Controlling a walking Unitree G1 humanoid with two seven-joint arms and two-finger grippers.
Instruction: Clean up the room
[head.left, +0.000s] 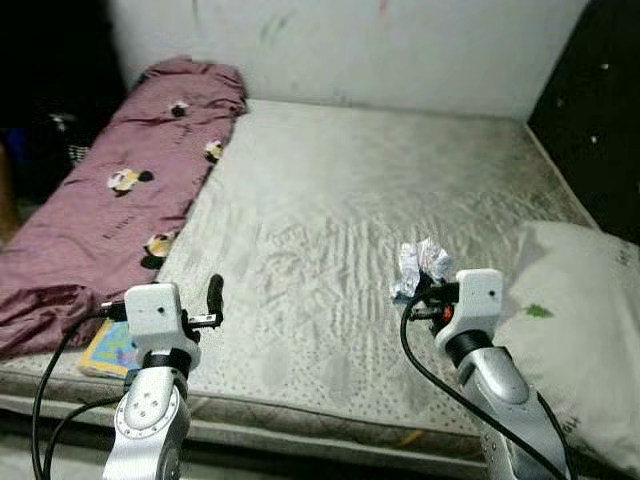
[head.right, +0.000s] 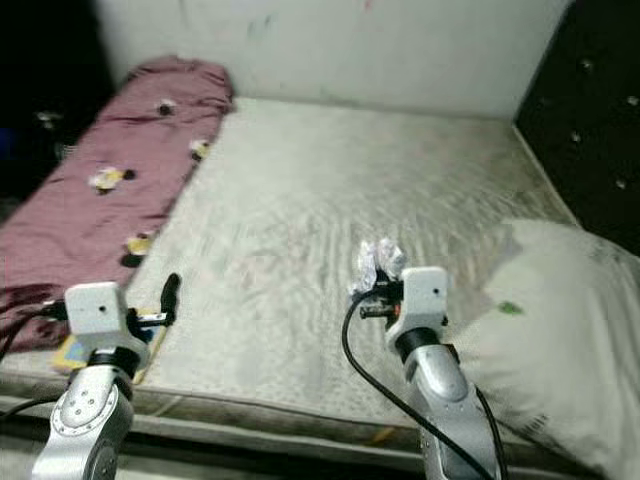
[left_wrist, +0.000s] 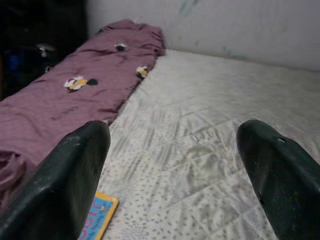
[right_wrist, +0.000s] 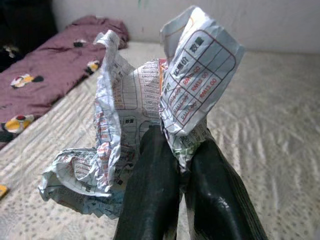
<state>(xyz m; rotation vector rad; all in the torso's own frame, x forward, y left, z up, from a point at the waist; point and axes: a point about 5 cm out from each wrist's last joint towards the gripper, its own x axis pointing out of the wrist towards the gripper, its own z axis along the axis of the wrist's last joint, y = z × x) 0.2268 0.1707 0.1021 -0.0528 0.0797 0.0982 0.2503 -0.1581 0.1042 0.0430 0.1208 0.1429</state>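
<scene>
My right gripper (right_wrist: 181, 165) is shut on a crumpled printed paper (right_wrist: 145, 100), held up above the front part of the bare mattress (head.left: 350, 200). In the head view the paper (head.left: 420, 268) sticks up just ahead of the right wrist. My left gripper (head.left: 213, 295) hovers open over the mattress near its front left corner, its two fingers (left_wrist: 70, 175) wide apart with nothing between them. A colourful flat book (head.left: 108, 350) lies on the mattress edge just under the left wrist.
A purple blanket (head.left: 120, 190) with cartoon prints runs along the left side of the mattress. A white pillow (head.left: 575, 320) lies at the front right. A white wall (head.left: 350, 40) stands behind the bed, and a dark panel (head.left: 600, 110) lines its right side.
</scene>
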